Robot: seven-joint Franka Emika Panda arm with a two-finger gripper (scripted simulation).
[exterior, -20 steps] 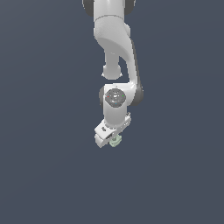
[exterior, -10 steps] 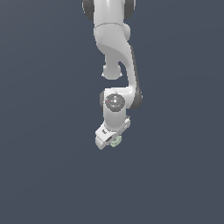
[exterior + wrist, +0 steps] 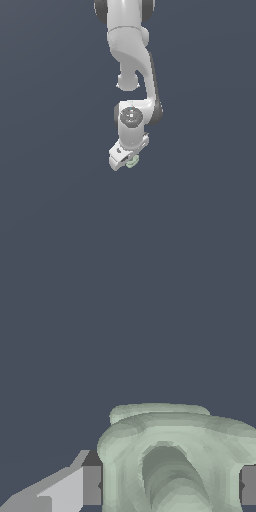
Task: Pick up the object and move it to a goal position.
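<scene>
The object point(image 3: 132, 162) is a tiny pale grey-green lumpy item, partly hidden under my white gripper point(image 3: 125, 161) in the exterior view. In the wrist view the object point(image 3: 175, 456) looks large, with a rounded rim and a hollowed centre, and sits between my two fingers point(image 3: 91, 485). The pads press on both of its sides, so the gripper is shut on it. The arm hangs down from the top of the exterior view.
A plain dark grey-blue surface point(image 3: 55, 175) fills both views. No other objects or edges show.
The gripper with the object has moved slightly down. It still holds the object.
</scene>
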